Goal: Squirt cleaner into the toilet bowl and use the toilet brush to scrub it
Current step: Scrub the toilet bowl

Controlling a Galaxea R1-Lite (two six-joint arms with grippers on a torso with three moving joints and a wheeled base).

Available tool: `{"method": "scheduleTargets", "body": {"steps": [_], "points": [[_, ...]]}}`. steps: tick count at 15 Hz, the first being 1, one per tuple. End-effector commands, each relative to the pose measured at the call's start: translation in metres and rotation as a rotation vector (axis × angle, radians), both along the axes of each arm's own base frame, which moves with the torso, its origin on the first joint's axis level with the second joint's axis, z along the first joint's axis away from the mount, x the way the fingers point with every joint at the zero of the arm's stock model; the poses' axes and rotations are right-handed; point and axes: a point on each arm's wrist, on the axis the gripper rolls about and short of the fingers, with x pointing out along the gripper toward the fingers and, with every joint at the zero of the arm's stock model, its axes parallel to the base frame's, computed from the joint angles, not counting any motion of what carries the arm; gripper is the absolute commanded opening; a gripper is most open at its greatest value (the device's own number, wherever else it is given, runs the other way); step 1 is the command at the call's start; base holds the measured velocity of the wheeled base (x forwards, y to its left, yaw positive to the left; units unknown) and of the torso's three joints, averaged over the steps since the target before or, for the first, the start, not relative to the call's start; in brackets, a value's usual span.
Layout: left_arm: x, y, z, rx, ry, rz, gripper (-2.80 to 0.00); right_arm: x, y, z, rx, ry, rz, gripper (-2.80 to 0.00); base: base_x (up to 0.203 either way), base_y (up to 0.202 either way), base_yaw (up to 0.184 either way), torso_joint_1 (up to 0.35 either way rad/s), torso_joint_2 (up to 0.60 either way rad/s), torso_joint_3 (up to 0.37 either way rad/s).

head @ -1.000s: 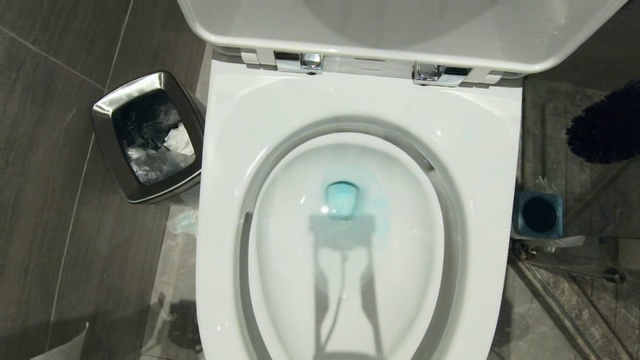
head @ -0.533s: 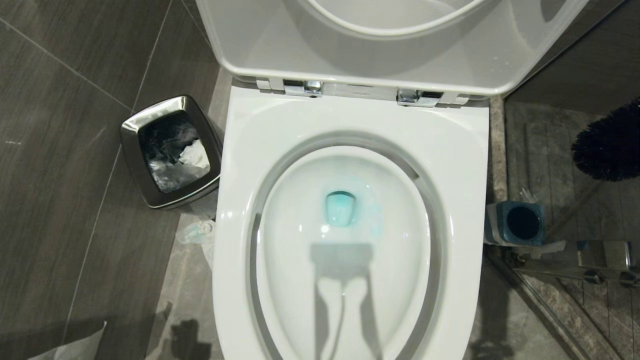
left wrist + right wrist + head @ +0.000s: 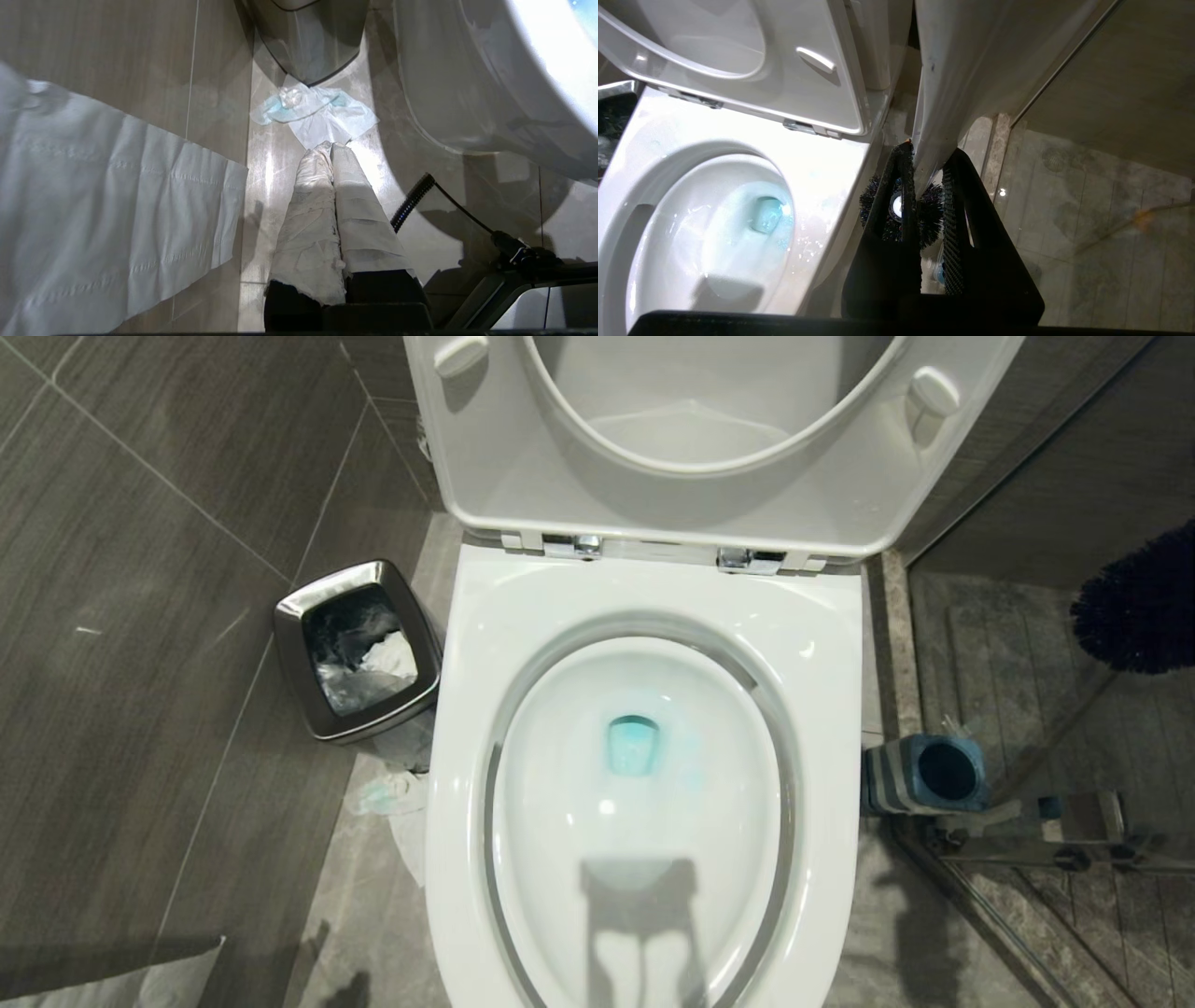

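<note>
The white toilet bowl (image 3: 653, 590) fills the middle of the head view, seat and lid raised. Teal-blue cleaner (image 3: 633, 745) pools at the basin's drain and also shows in the right wrist view (image 3: 766, 214). The toilet brush has its black bristle head (image 3: 1139, 607) in the air at the right edge, above the shower floor. My right gripper (image 3: 927, 156) is shut on the brush's white handle (image 3: 948, 70), with the bristle head (image 3: 927, 217) beyond the fingers, beside the bowl's rim (image 3: 738, 126). My left gripper (image 3: 331, 147) is shut and empty, low over the floor.
A small steel waste bin (image 3: 359, 649) stands left of the toilet, with crumpled tissue (image 3: 387, 793) on the floor by it. The blue-and-grey brush holder (image 3: 934, 775) stands right of the bowl beside a glass shower partition (image 3: 1074, 831). A toilet-paper sheet (image 3: 117, 210) hangs near the left gripper.
The whole head view has pulled back and up: the camera moved, so the toilet looks smaller and more of the raised lid shows. The brush head stays at the right edge.
</note>
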Motion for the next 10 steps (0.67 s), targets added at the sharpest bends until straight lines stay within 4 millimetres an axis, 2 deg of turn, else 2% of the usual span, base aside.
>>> {"method": "scheduleTargets", "body": {"steps": [1, 10], "points": [[0.0000, 0.0000, 0.0000, 0.001, 0.001, 0.000, -2.80, 0.0000, 0.0001, -0.0002, 0.000, 0.002, 0.005, -2.80, 0.000, 0.000, 0.000, 0.006, 0.00, 0.198], [0.0001, 0.0000, 0.0000, 0.005, 0.002, 0.000, -2.80, -0.0009, 0.0004, -0.0025, 0.000, 0.016, 0.010, -2.80, 0.000, 0.000, 0.000, 0.002, 0.00, 0.204]]}}
